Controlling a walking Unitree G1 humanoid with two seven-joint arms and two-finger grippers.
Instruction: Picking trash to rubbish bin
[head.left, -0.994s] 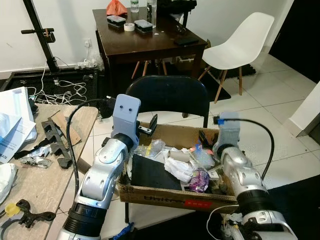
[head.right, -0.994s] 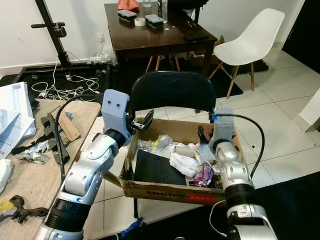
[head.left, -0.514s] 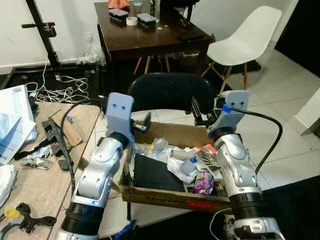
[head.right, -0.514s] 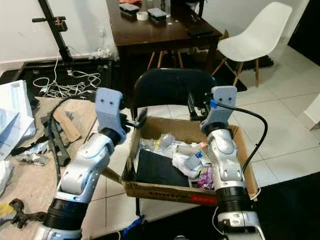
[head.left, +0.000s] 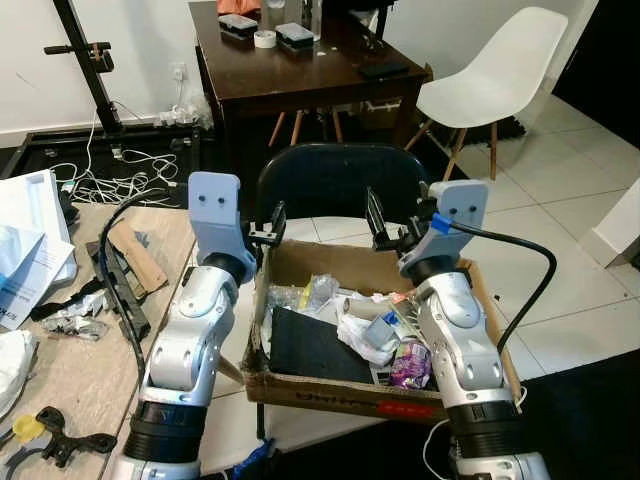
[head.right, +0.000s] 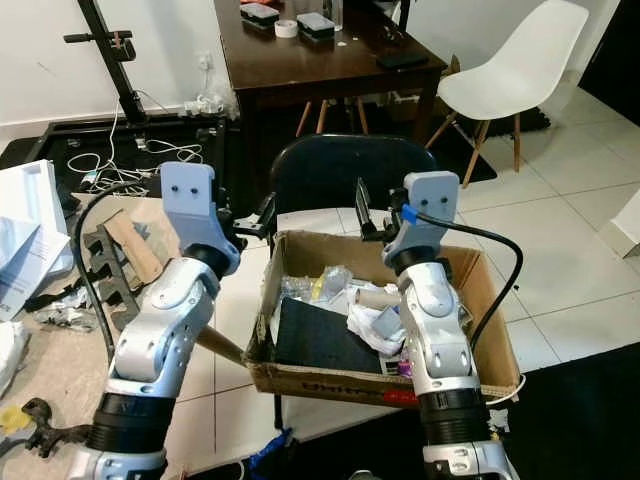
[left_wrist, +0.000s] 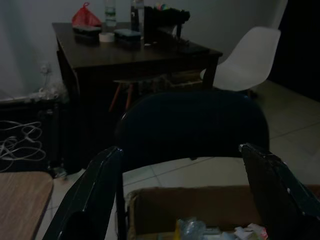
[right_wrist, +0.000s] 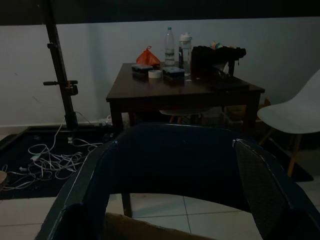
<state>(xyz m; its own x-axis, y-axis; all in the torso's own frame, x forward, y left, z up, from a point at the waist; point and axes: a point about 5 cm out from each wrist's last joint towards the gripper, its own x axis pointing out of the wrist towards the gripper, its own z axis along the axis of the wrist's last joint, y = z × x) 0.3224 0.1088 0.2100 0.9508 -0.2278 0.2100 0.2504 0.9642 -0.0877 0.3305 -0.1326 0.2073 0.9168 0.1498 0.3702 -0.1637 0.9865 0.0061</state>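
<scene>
A cardboard box (head.left: 340, 393) sits on a black chair (head.left: 335, 182) and holds trash: crumpled white paper (head.left: 358, 335), a flat black sheet (head.left: 308, 345), a purple wrapper (head.left: 411, 364) and clear plastic (head.left: 312, 293). My left gripper (head.left: 268, 226) hovers open over the box's far left corner, holding nothing. My right gripper (head.left: 386, 222) is open and empty above the box's far rim. In the left wrist view the left gripper (left_wrist: 180, 149) frames the chair back and the box's far edge (left_wrist: 190, 200). The right gripper (right_wrist: 174, 144) looks past the chair back toward the table.
Behind the chair stand a dark wooden table (head.left: 300, 78) with small items and a white chair (head.left: 490, 80). On my left is a workbench (head.left: 70, 360) with papers and black tools. Cables (head.left: 120, 185) lie on the floor by a black stand (head.left: 85, 70).
My right gripper has risen out of the box's right side to above its far rim. My left gripper has shifted slightly left and up. The camera has moved a little.
</scene>
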